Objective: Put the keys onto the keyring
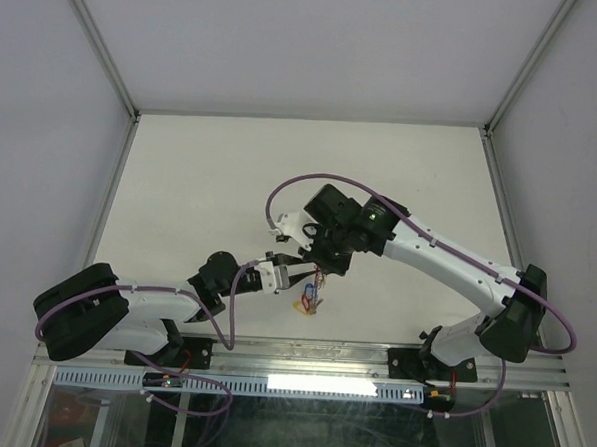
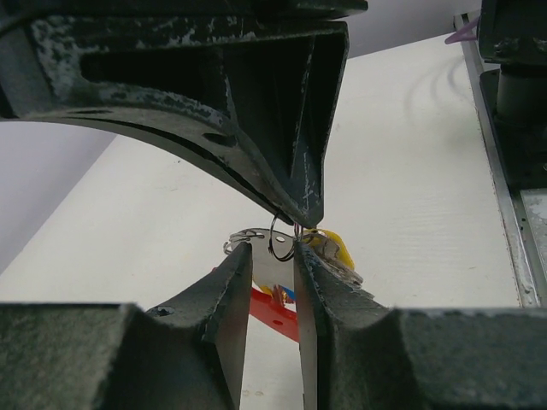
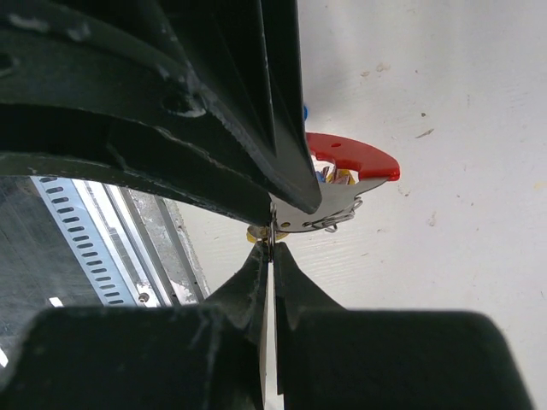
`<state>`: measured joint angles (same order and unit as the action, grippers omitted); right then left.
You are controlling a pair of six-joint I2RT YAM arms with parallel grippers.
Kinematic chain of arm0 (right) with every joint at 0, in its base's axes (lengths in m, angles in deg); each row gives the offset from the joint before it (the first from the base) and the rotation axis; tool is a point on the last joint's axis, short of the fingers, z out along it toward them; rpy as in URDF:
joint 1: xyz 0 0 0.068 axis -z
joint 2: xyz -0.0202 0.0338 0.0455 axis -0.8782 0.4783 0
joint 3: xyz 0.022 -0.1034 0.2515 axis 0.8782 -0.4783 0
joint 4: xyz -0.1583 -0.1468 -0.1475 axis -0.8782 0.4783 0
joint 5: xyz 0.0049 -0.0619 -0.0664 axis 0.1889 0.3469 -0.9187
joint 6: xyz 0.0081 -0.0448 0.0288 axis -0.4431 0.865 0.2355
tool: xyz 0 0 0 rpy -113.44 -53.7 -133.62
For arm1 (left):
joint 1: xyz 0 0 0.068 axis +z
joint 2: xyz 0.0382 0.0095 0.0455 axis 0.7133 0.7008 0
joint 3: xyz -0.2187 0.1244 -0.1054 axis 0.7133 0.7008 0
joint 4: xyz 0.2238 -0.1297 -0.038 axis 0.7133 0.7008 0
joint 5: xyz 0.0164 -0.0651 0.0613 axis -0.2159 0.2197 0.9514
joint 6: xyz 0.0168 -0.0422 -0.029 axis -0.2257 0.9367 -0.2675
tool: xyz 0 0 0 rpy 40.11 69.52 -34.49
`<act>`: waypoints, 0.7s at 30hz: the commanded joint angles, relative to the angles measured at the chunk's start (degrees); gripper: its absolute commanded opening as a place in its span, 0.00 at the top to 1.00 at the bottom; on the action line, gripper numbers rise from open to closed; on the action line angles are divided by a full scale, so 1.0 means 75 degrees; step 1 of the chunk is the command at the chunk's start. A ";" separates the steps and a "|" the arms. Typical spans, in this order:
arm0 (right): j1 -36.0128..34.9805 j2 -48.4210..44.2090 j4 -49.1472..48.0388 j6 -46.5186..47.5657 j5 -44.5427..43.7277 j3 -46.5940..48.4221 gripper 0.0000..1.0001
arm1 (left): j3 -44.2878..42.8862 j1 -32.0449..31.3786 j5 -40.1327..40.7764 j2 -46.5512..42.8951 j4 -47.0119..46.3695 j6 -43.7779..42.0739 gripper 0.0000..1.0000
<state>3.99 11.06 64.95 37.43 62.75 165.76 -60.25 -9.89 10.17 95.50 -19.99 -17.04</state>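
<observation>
Left wrist: keys point(image 2: 326, 248) bunch at the fingers' point(image 2: 227, 289) tips (keyring point(image 2: 272, 309) above).

The far half of the table point(image 1: 282, 153) lies free, and also its left and right sides; there a gripper could pass as far as the grey walls point(image 1: 44, 120) and the metal posts point(image 1: 98, 43). Near the front edge the room is tight; the left gripper point(image 2: 272, 254) and the right gripper point(image 3: 272, 246) meet tip to tip; the keys point(image 1: 307, 304) and the keyring point(image 3: 355, 158) crowd the same spot. Between the left fingers point(image 2: 226, 290) we see only a narrow slit; the purple cables point(image 1: 326, 178) arch above the arms.
</observation>
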 commanded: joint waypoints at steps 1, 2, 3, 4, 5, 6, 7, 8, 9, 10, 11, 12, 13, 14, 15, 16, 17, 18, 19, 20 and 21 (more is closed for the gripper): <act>-0.0107 -0.0118 -0.0371 0.0137 0.0027 0.0265 1.00 | -0.0274 0.0050 -0.0264 0.0004 -0.0049 0.0031 0.76; -0.0113 -0.0104 -0.0387 0.0140 0.0009 0.0247 1.00 | -0.0271 0.0050 -0.0273 -0.0006 -0.0056 0.0025 0.76; -0.0121 -0.0085 -0.0395 0.0146 -0.0002 0.0250 1.00 | -0.0266 0.0050 -0.0284 -0.0009 -0.0070 0.0025 0.76; -0.0124 -0.0074 -0.0403 0.0151 -0.0009 0.0233 1.00 | -0.0252 0.0050 -0.0304 -0.0009 -0.0088 0.0024 0.76; -0.0130 -0.0073 -0.0425 0.0152 -0.0015 0.0222 1.00 | -0.0239 0.0050 -0.0329 -0.0027 -0.0102 0.0024 0.77; -0.0141 -0.0059 -0.0451 0.0152 -0.0028 0.0211 1.00 | -0.0231 0.0050 -0.0353 -0.0029 -0.0116 0.0024 0.77; -0.0135 -0.0055 -0.0480 0.0152 -0.0038 0.0205 1.00 | -0.0230 0.0050 -0.0375 -0.0028 -0.0120 0.0014 0.77; -0.0136 -0.0051 -0.0503 0.0152 -0.0049 0.0194 1.00 | -0.0230 0.0056 -0.0389 -0.0032 -0.0123 0.0013 0.78; -0.0145 -0.0049 -0.0516 0.0152 -0.0059 0.0185 1.00 | -0.0233 0.0058 -0.0395 -0.0036 -0.0126 0.0010 0.78; -0.0147 -0.0033 -0.0522 0.0142 -0.0078 0.0194 1.00 | -0.0225 0.0056 -0.0402 -0.0033 -0.0121 0.0012 0.78; -0.0147 -0.0023 -0.0535 0.0141 -0.0085 0.0175 1.00 | -0.0229 0.0062 -0.0406 -0.0042 -0.0122 0.0023 0.79; -0.0158 -0.0012 -0.0545 0.0140 -0.0086 0.0173 1.00 | -0.0227 0.0062 -0.0413 -0.0044 -0.0120 0.0024 0.79; -0.0153 0.0001 -0.0548 0.0140 -0.0092 0.0172 1.00 | -0.0228 0.0062 -0.0419 -0.0055 -0.0128 0.0030 0.79; -0.0164 0.0001 -0.0560 0.0140 -0.0103 0.0158 1.00 | -0.0228 0.0062 -0.0428 -0.0062 -0.0131 0.0032 0.79; -0.0170 0.0009 -0.0581 0.0140 -0.0116 0.0148 0.99 | -0.0228 0.0062 -0.0447 -0.0067 -0.0135 0.0030 0.79; -0.0171 0.0023 -0.0592 0.0140 -0.0126 0.0149 0.99 | -0.0220 0.0062 -0.0465 -0.0078 -0.0132 0.0036 0.79; -0.0181 0.0027 -0.0605 0.0140 -0.0141 0.0143 0.99 | -0.0218 0.0062 -0.0488 -0.0088 -0.0132 0.0042 0.78; -0.0182 0.0037 -0.0624 0.0140 -0.0154 0.0136 0.99 | -0.0217 0.0062 -0.0515 -0.0106 -0.0132 0.0036 0.78; -0.0193 0.0038 -0.0631 0.0148 -0.0165 0.0131 0.99 | -0.0217 0.0059 -0.0532 -0.0109 -0.0135 0.0036 0.77; -0.0194 0.0045 -0.0634 0.0152 -0.0167 0.0123 0.99 | -0.0217 0.0062 -0.0542 -0.0114 -0.0132 0.0036 0.77; -0.0194 0.0057 -0.0638 0.0152 -0.0168 0.0125 0.99 | -0.0217 0.0056 -0.0548 -0.0121 -0.0132 0.0038 0.78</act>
<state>3.14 11.68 64.22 37.89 61.37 165.74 -60.41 -9.87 8.18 95.52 -19.11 -17.08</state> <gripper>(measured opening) 0.010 0.226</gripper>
